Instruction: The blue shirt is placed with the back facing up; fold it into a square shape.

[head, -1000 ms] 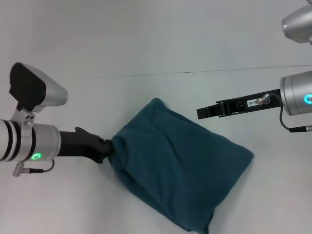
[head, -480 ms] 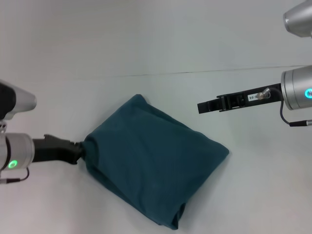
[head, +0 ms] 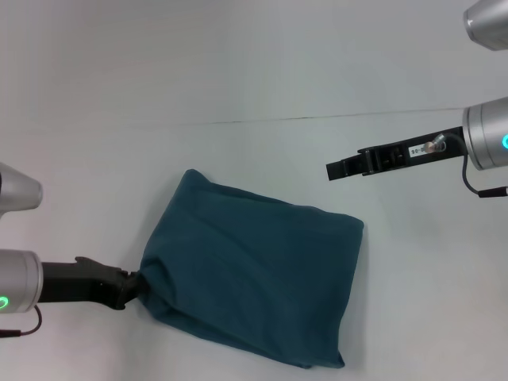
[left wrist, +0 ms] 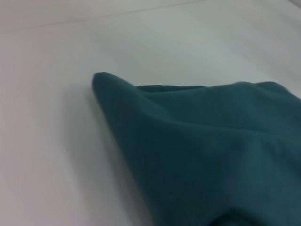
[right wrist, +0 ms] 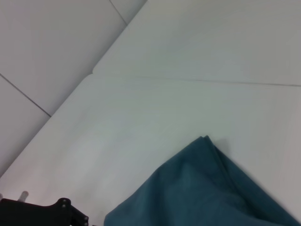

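Observation:
The blue shirt (head: 254, 278) lies on the white table as a folded, roughly rectangular bundle with its plain side up. My left gripper (head: 135, 287) is shut on the bundle's near left corner, where the cloth bunches into a point. The left wrist view shows the shirt (left wrist: 197, 150) close up, one corner raised off the table. My right gripper (head: 332, 169) hangs in the air beyond the shirt's far right corner, apart from the cloth. In the right wrist view the shirt (right wrist: 207, 188) fills the lower part, with the left gripper (right wrist: 70, 215) at its edge.
A thin seam (head: 317, 117) crosses the white table (head: 238, 63) beyond the shirt. The right wrist view shows the table's edge (right wrist: 70, 96) and a tiled floor past it.
My left gripper has pulled the shirt to the left and nearer to me, turning the bundle as it slid. The right gripper has hardly moved.

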